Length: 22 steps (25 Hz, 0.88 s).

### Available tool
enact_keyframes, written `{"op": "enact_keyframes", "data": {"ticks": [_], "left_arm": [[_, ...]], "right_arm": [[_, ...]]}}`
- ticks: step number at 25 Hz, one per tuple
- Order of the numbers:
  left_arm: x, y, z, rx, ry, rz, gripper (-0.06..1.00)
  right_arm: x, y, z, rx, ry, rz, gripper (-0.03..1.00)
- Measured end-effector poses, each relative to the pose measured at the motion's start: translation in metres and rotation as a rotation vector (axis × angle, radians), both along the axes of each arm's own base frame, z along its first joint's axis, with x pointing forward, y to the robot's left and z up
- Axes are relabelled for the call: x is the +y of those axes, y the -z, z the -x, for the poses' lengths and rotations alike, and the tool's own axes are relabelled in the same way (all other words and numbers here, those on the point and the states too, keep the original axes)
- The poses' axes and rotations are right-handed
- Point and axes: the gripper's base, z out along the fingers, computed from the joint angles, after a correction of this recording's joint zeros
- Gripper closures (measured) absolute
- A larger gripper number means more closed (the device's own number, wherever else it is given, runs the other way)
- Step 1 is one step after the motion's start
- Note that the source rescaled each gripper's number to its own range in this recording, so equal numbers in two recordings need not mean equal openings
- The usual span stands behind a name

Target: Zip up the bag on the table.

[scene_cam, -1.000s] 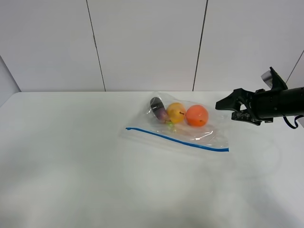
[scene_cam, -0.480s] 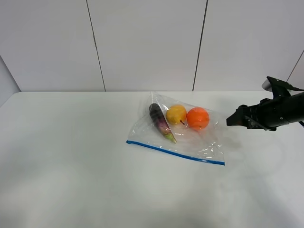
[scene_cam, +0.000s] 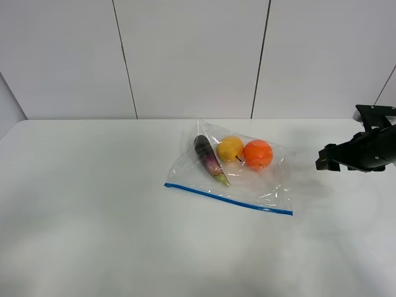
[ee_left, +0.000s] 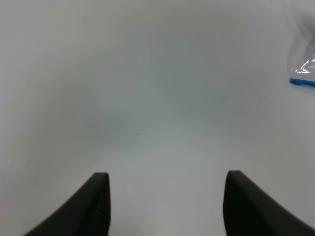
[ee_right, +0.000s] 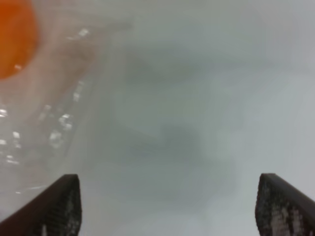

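The clear bag (scene_cam: 247,182) lies flat on the white table (scene_cam: 93,210), its blue zipper strip (scene_cam: 229,198) along the near edge. Inside are a purple eggplant (scene_cam: 209,159), a yellow fruit (scene_cam: 229,148) and an orange (scene_cam: 257,154). My right gripper (scene_cam: 323,162) hovers to the right of the bag, apart from it, open and empty. The right wrist view shows its open gripper (ee_right: 170,206), the orange (ee_right: 14,39) and crinkled bag plastic (ee_right: 49,118). My left gripper (ee_left: 167,206) is open and empty over bare table; only a bag corner with the strip's end (ee_left: 301,82) shows there.
A white panelled wall (scene_cam: 192,55) stands behind the table's far edge. The right arm (scene_cam: 371,148) reaches in from the right edge. The left arm is out of the exterior view.
My right gripper has drawn back to the right, away from the bag. The bag settled and shifted a little a second ago and now lies still.
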Motion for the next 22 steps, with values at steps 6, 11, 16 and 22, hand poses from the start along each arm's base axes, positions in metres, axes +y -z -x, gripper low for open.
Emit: {"op": "enact_keyframes", "data": {"ticks": [6,11,16,22], "left_arm": [[0.000,0.000,0.000,0.000,0.000,0.000,0.19],[0.000,0.000,0.000,0.000,0.000,0.000,0.19],[0.000,0.000,0.000,0.000,0.000,0.000,0.19],[0.000,0.000,0.000,0.000,0.000,0.000,0.19]], "right_arm": [[0.001,-0.007,-0.005,0.027,0.014,0.030,0.13],[0.013,-0.013,-0.009,0.041,-0.015,0.036,0.13],[0.008,-0.012,-0.007,0.067,0.037,0.069,0.13],[0.006,-0.011,-0.005,0.089,0.067,0.078,0.13]]}}
